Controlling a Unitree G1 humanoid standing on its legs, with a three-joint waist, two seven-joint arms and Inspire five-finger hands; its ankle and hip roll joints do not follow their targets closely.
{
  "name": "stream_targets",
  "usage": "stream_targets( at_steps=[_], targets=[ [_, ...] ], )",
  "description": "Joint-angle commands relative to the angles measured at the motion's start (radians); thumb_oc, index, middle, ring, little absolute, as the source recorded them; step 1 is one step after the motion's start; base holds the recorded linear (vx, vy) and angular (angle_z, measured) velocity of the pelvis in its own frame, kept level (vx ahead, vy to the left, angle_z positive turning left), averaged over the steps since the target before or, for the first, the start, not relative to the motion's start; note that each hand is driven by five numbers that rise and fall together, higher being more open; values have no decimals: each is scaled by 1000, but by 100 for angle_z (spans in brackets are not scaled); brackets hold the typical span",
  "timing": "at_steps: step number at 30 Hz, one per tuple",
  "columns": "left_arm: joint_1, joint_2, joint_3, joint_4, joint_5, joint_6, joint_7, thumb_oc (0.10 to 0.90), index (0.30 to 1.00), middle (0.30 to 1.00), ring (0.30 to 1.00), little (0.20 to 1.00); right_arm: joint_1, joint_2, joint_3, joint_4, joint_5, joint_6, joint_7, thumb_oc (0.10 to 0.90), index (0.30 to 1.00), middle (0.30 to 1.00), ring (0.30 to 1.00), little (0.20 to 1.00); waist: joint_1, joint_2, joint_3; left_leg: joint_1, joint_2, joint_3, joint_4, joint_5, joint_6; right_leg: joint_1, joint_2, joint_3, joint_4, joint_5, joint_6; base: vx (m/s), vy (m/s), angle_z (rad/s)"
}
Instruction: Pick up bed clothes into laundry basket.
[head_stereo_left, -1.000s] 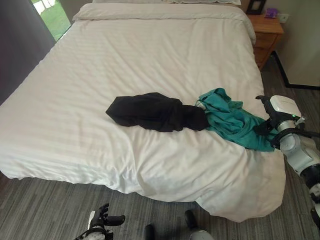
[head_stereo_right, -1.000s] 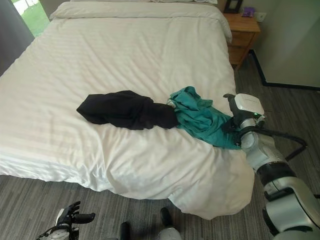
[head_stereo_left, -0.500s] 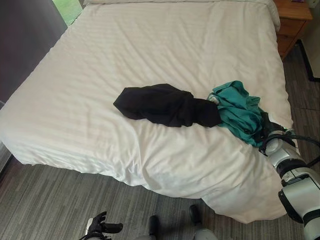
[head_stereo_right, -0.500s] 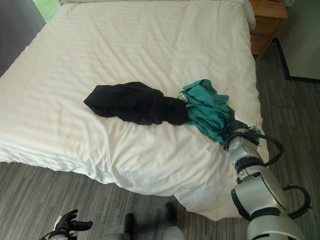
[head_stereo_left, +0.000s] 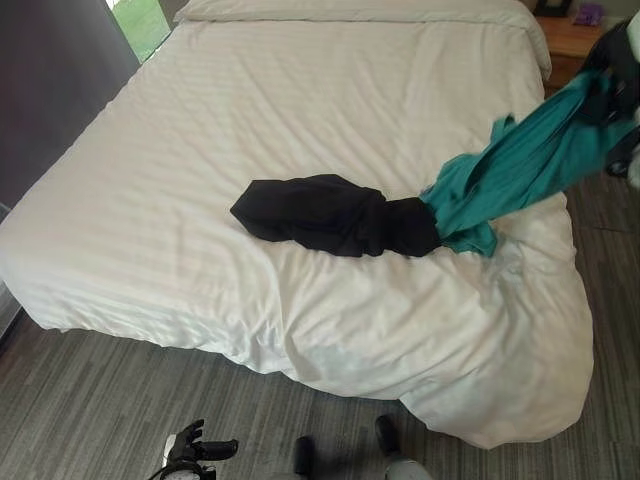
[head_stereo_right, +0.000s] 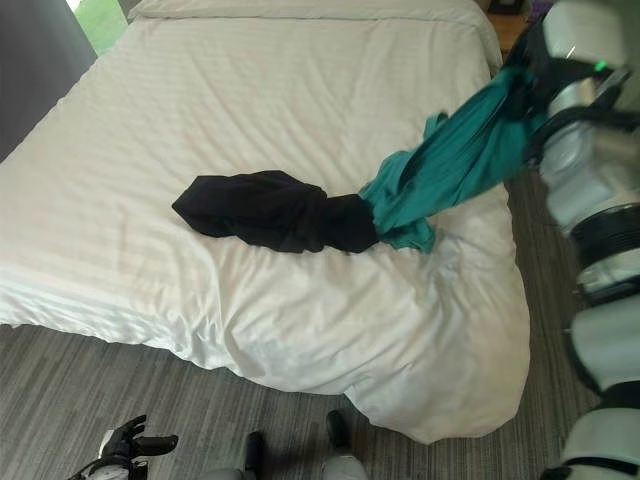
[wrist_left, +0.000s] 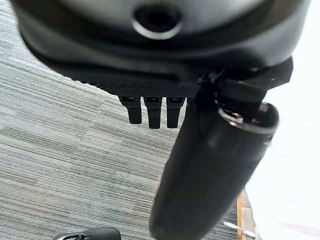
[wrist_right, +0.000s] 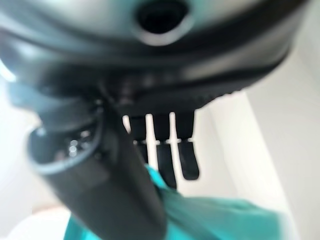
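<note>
Teal garment (head_stereo_right: 455, 160) has been lifted off the bed (head_stereo_left: 300, 100) by the right hand (head_stereo_right: 548, 75), fingers apparently curled on it; tail rests by black garment (head_stereo_left: 330, 213). Left hand (head_stereo_left: 195, 452) idle, fingers relaxed.

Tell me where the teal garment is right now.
The teal garment hangs stretched from the right hand, raised over the bed's right side in the eye views; its lower end still touches the black garment lying mid-bed.

soft matt teal cloth (head_stereo_right: 455, 160), matt black cloth (head_stereo_right: 270, 210), smooth white striped bedsheet (head_stereo_right: 250, 90), ribbed grey carpet (head_stereo_right: 90, 395).
</note>
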Motion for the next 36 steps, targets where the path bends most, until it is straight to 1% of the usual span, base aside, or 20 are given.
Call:
stream_targets(
  at_steps=[1, 2, 4, 6, 8, 9, 10, 12, 16, 18, 19, 20, 21, 23, 25, 26, 27, 28, 32, 36],
  targets=[
    [21, 120, 32, 26, -22, -14, 35, 800, 900, 900, 900, 900, -146, -185, -16, -145, 0, 13, -138, 400, 300, 300, 300, 300, -28, -111, -119, -30, 22, -12, 1, -38, -80, 56, -47, -23, 4, -121, 62, 36, 6, 8],
    [20, 121, 59, 15, -27, -13, 51, 800, 900, 900, 900, 900, -99, -247, -59, -202, -14, 18, -155, 400, 300, 300, 300, 300, -35, -105, -124, -28, 23, -12, 1, -41, -79, 56, -48, -22, 4, -123, 63, 43, 3, 4],
    [19, 138, 196, -87, -55, -34, 120, 800, 900, 900, 900, 900, 155, -430, -258, -298, -23, 15, -197, 400, 300, 300, 300, 300, -75, -44, -130, -20, 21, -9, 1, -48, -75, 55, -50, -18, 4, -124, 68, 25, 7, 6],
    [34, 188, 300, -170, -54, -43, 157, 800, 900, 900, 900, 900, 427, -443, -483, -275, -9, 8, -221, 400, 300, 300, 300, 300, -128, -1, -135, -25, 24, -7, 1, -40, -75, 47, -49, -13, 4, -111, 72, -6, -2, 4],
    [39, 307, 349, -203, -28, -40, 184, 800, 900, 900, 900, 900, 927, -366, -949, -275, -18, 3, -240, 400, 300, 300, 300, 300, -161, -48, -144, -26, 25, -10, 1, -42, -76, 47, -47, -15, 4, -110, 73, 0, -21, 5],
    [57, 436, 421, -245, -19, -42, 201, 800, 900, 900, 900, 900, 1321, -237, -1288, -223, 5, 2, -255, 400, 300, 300, 300, 300, -178, -66, -144, -35, 26, -10, 1, -37, -77, 37, -48, -14, 4, -99, 79, 2, -24, 12],
    [42, 450, 399, -246, -19, -41, 200, 800, 900, 900, 900, 900, 1423, -212, -1387, -247, 3, 1, -252, 400, 300, 300, 300, 300, -157, -78, -142, -31, 25, -11, 1, -43, -76, 42, -50, -16, 4, -106, 78, -19, -22, 24],
    [14, 595, 428, -270, -24, -52, 208, 800, 900, 900, 900, 900, 1680, -73, -1566, -158, 31, 5, -221, 400, 300, 300, 300, 300, -118, -66, -128, -19, 25, 2, 1, -49, -73, 47, -48, -5, 6, -107, 82, 17, -9, 13],
    [-38, 766, 479, -315, -60, -101, 234, 800, 900, 900, 900, 900, 1679, 97, -1478, 95, 145, -15, -200, 400, 300, 300, 300, 300, -142, -40, -131, -14, 30, 19, 1, -49, -72, 42, -45, 11, 6, -96, 85, 35, -15, -29],
    [-114, 762, 426, -384, -43, -123, 257, 800, 900, 900, 900, 900, 1618, 247, -1365, 293, 244, -19, -180, 400, 300, 300, 300, 300, -167, -18, -131, -3, 32, 28, 1, -64, -69, 50, -42, 20, 6, -110, 84, 11, -22, -16],
    [-391, 1015, 285, -313, -61, -92, 194, 800, 900, 900, 900, 900, 1551, 188, -1256, 369, 247, -24, -120, 400, 300, 300, 300, 300, -228, 11, -129, -5, 37, 43, 1, -44, -74, 42, -37, 36, 7, -91, 89, 50, -2, -17],
    [-418, 914, 200, -327, -45, -112, 201, 800, 900, 900, 900, 900, 1549, 293, -1252, 441, 288, -22, -119, 400, 300, 300, 300, 300, -221, 7, -130, 4, 38, 45, 1, -61, -73, 49, -39, 31, 6, -106, 90, 16, -2, -22],
    [-544, 928, 108, -411, 21, -107, 257, 800, 900, 900, 900, 900, 1545, 311, -1189, 483, 273, -20, -110, 400, 300, 300, 300, 300, -237, 19, -127, 6, 38, 53, 1, -54, -74, 46, -38, 40, 7, -98, 93, 65, 6, -11],
    [-465, 818, 112, -430, 43, -124, 250, 800, 900, 900, 900, 900, 1563, 460, -1172, 583, 283, -13, -101, 400, 300, 300, 300, 300, -210, 16, -118, 6, 37, 54, 1, -63, -72, 43, -40, 40, 5, -106, 92, -17, -3, -10],
    [-445, 835, 130, -434, 22, -116, 233, 800, 900, 900, 900, 900, 1586, 529, -1114, 617, 287, -6, -81, 400, 300, 300, 300, 300, -217, 30, -112, 5, 37, 64, 1, -62, -72, 40, -41, 43, 5, -106, 90, -28, -17, -47],
    [-469, 826, 117, -435, 14, -114, 224, 800, 900, 900, 900, 900, 1584, 553, -1102, 635, 301, 1, -72, 400, 300, 300, 300, 300, -222, 36, -108, 4, 37, 64, 1, -60, -72, 40, -41, 45, 5, -107, 90, -5, -24, -47],
    [-721, 815, -68, -410, 65, -88, 258, 800, 900, 900, 900, 900, 1560, 548, -1049, 641, 303, 0, -56, 400, 300, 300, 300, 300, -258, 43, -103, 4, 38, 67, 1, -60, -73, 40, -40, 47, 5, -108, 91, 9, -25, -17],
    [-868, 692, -206, -340, 129, -63, 295, 800, 900, 900, 900, 900, 1543, 571, -1023, 642, 298, -11, -48, 400, 300, 300, 300, 300, -276, 39, -99, 4, 39, 72, 1, -60, -74, 37, -41, 50, 5, -105, 92, 8, -30, 8],
    [-1022, 500, -415, -239, 343, 21, 315, 800, 900, 900, 900, 900, 1551, 649, -965, 672, 293, -10, -80, 400, 300, 300, 300, 300, -316, 50, -81, -17, 33, 80, 1, -58, -68, 4, -42, 63, 6, -96, 96, -14, -17, -19],
    [-1125, 408, -521, -19, 433, 54, 304, 800, 900, 900, 900, 900, 1543, 696, -913, 698, 302, -20, -91, 400, 300, 300, 300, 300, -337, 54, -73, -46, 32, 100, 1, -56, -69, -37, -38, 76, 4, -85, 99, 6, -29, -27]
  ],
)
